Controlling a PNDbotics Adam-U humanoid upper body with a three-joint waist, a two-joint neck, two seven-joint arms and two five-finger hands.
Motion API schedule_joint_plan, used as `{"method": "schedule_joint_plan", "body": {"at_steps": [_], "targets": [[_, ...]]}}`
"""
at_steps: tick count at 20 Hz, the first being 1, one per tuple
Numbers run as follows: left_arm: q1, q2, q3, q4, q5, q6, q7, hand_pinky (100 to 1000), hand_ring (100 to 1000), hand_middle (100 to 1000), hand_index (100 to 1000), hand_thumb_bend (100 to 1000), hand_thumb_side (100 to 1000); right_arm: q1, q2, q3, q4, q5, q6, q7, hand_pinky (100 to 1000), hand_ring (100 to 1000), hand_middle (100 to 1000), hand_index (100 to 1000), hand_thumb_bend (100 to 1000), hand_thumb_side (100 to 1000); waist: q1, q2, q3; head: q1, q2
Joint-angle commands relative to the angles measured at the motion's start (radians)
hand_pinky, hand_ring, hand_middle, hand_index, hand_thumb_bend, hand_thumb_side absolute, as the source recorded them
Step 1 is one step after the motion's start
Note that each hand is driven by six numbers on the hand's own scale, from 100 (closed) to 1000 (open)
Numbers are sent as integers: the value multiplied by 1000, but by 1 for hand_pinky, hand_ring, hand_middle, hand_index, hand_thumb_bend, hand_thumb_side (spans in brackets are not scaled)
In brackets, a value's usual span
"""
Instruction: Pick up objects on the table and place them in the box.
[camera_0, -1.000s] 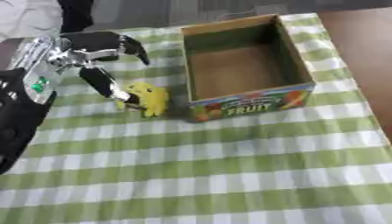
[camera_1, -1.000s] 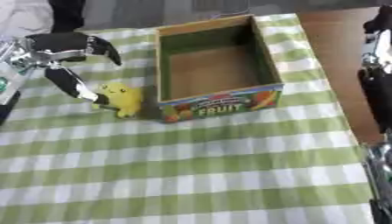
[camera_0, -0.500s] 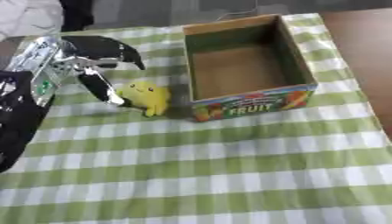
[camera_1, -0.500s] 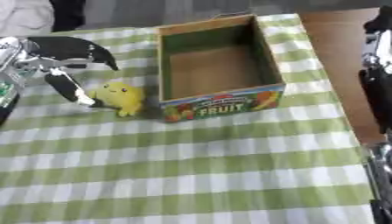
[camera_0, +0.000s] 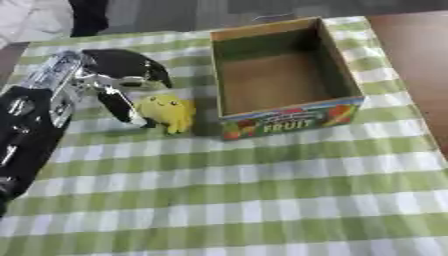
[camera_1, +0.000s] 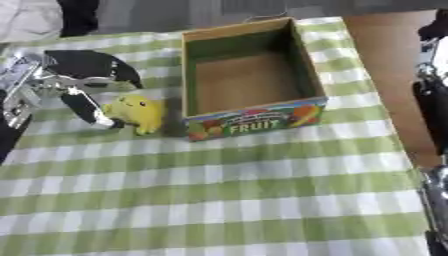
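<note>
The left hand, black and silver with fingers spread and relaxed around but not closed on anything, is seen over a green-and-white checked cloth, where an open rectangular cardboard box printed FRUIT is set just beside a small, rounded yellow plush toy.

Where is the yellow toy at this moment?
The yellow toy lies on the checked cloth, left of the fruit box, right beside the left hand.
</note>
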Motion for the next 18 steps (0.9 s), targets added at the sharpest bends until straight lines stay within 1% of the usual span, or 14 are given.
{"method": "schedule_joint_plan", "body": {"at_steps": [1, 4, 7, 10, 17, 18], "targets": [[-20, 14, 11, 5, -24, -255, -227, 937, 912, 829, 885, 432, 512, -12, -16, -5, -19, -3, -3, 0, 794, 834, 528, 860, 100, 589, -4, -17, 0, 2, -8], [-20, 10, 14, 11, -32, -258, -199, 930, 903, 820, 869, 416, 504, -12, -16, -4, -19, -4, -3, 1, 795, 835, 528, 861, 100, 589, -4, -14, 0, 3, -9], [-19, 7, 14, 13, -33, -263, -165, 923, 887, 793, 831, 383, 496, -12, -16, -4, -19, -4, -3, 1, 795, 835, 527, 861, 100, 590, -4, -13, 0, 4, -10], [-19, 6, 12, 17, -34, -270, -141, 917, 870, 766, 788, 369, 488, -12, -16, -4, -19, -4, -2, 1, 795, 835, 527, 861, 100, 591, -5, -12, 0, 4, -9], [-16, 8, 8, 15, -5, -286, -129, 901, 831, 708, 718, 344, 476, -10, -15, -4, -19, -3, -1, 3, 796, 836, 527, 862, 100, 591, -5, -13, 1, 3, -8], [-16, 9, 10, 12, 0, -286, -127, 891, 817, 676, 703, 328, 471, -10, -15, -5, -19, -3, -1, 3, 796, 836, 527, 862, 100, 591, -6, -13, 1, 3, -9]]}}
